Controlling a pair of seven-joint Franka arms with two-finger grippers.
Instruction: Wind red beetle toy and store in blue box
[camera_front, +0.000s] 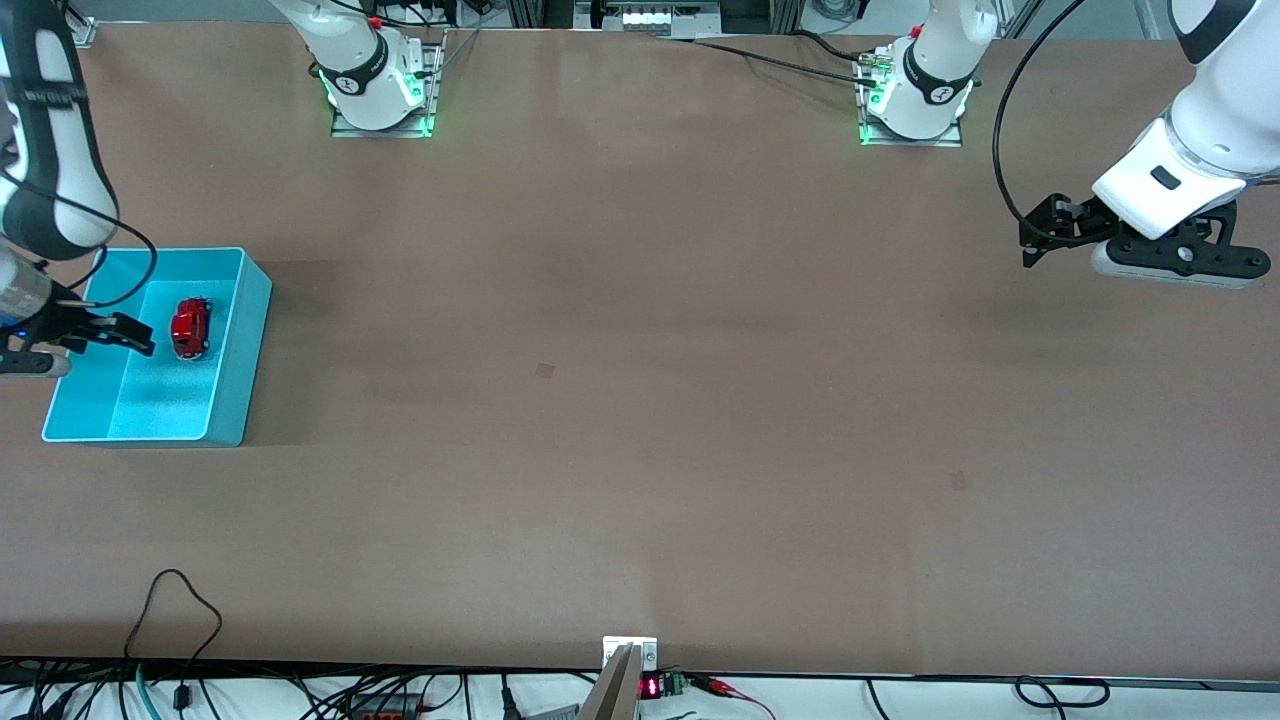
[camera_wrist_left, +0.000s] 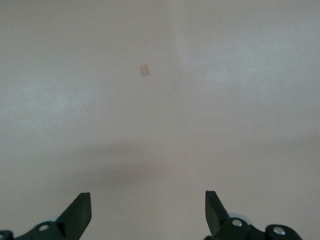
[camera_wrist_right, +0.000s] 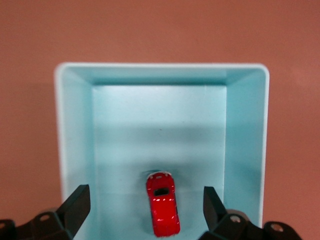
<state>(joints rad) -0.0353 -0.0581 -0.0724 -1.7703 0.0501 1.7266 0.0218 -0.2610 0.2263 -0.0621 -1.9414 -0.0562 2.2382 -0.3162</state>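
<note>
A big brown bench fills the front view, with the two robot bases along its top edge.

The red beetle toy is at the middle left of the front view. It lies inside the blue box, on the box floor, in the part of the box that is higher in that view. It sits flat on its wheels and nothing touches it. In the right wrist view the little red car shows low in the middle of the frame, on the pale floor of the box.

The right hand is at the left edge of the front view, over the box and well above the toy. Its two fingers are spread wide apart. The car shows between them, but they do not hold it. The hand has hold of nothing.

The left hand is in the upper right of the front view, up in the air over bare bench at the left arm's end. This arm waits. Its fingers are wide open too and hold nothing. Under it the left wrist view shows only the brown bench and a small darker square mark.

A few black cables lie along the bottom edge of the front view.
</note>
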